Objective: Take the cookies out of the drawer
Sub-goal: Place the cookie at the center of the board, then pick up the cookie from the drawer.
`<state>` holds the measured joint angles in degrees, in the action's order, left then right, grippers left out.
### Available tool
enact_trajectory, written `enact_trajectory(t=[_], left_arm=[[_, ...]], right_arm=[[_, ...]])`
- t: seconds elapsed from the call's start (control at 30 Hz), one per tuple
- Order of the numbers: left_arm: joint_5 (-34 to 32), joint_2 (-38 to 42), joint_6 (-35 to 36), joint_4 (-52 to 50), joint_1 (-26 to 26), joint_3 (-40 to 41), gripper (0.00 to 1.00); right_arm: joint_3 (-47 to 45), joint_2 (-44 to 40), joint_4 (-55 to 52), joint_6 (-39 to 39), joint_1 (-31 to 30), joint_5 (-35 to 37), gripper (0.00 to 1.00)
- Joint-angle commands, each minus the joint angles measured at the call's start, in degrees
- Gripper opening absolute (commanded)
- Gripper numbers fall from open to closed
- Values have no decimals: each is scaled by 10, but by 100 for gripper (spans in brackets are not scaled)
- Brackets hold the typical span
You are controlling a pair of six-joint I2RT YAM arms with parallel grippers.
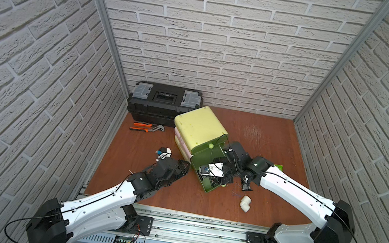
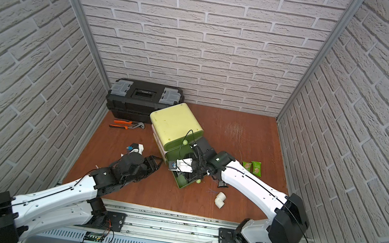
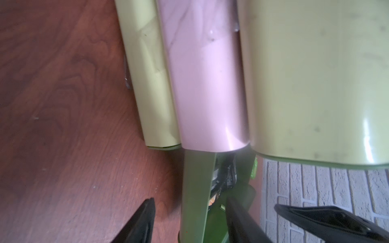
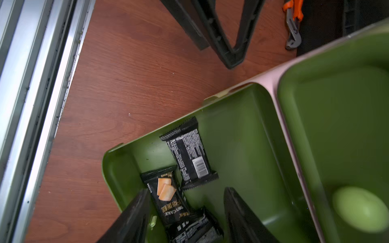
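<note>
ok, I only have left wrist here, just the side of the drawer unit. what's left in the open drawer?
Observer: Three black packets lie in the green drawer, going by the right wrist view.
Operator: any out yet?
Observer: Two green packets lie on the table beyond the right arm, in a top view.
Operator: right gripper got one?
Observer: No. The right gripper is open over the drawer, with its fingers on either side of the packet with the orange picture.
</note>
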<state>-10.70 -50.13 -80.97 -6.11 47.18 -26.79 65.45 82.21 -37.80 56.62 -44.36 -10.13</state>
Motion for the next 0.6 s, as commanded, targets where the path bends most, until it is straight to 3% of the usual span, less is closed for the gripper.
enact_trajectory(t=[0.0,0.3,0.57], left_arm=[[-24,20,-18,-12,-6,20,59],[-31,60,-23,-29,-10,40,59],[-32,65,-24,-32,-11,43,59]], right_arm=[[27,36,-23,101,-19,14,61],[14,99,34,131,-33,93,62],[-13,121,98,139,-34,119,62]])
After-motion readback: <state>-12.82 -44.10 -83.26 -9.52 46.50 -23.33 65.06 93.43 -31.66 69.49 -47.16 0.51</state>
